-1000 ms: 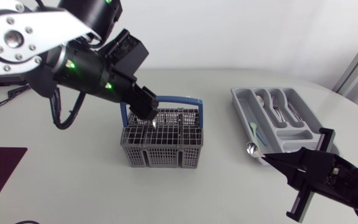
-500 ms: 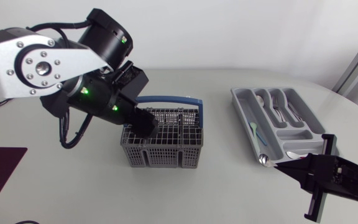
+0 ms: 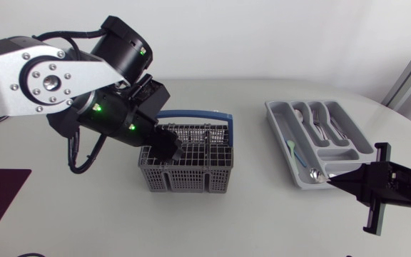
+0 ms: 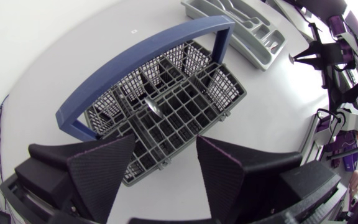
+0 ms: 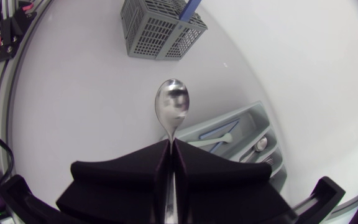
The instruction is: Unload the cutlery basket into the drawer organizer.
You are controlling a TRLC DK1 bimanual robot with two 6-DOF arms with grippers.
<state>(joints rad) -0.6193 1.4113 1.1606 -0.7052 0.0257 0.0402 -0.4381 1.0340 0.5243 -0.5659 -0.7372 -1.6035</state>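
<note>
Clamping a polished steel spoon [image 5: 172, 109] by its handle in the matte black wedge-fingered right pincer [image 5: 169, 144], fingers drawn almost together with only the thin handle between them. Carrying the spoon with its long axis straight ahead of the fingertips, bowl leading.

Locating the grey plastic drawer organizer [image 5: 227, 126] beneath the bowl, a little off to one side. Seeing, in the head view, the bowl overlapping the organizer's near corner wall (height above it not judgeable). Noting steel spoons and forks [image 3: 323, 123] lying in the far compartments, and a pale green-handled utensil [image 3: 292, 148] in the long compartment nearest the pincer.

Judging the coming move as turning on one relation: the near small compartment running along the spoon's axis, so probably needing only a short move back before letting go.

Hovering the matte black left pincer [image 4: 165, 140] over the grey plastic lattice cutlery basket with a blue hoop handle [image 4: 185, 102], fingers spread wide, holding nothing. Spotting a small metal piece [image 4: 151, 106] standing in a cell ahead of and between those fingers; kind not identifiable.

Ranking reach: right arm nearer the organizer, left arm nearer the basket.

Finding no legible brand, label or writing on spoon, basket or organizer.
</note>
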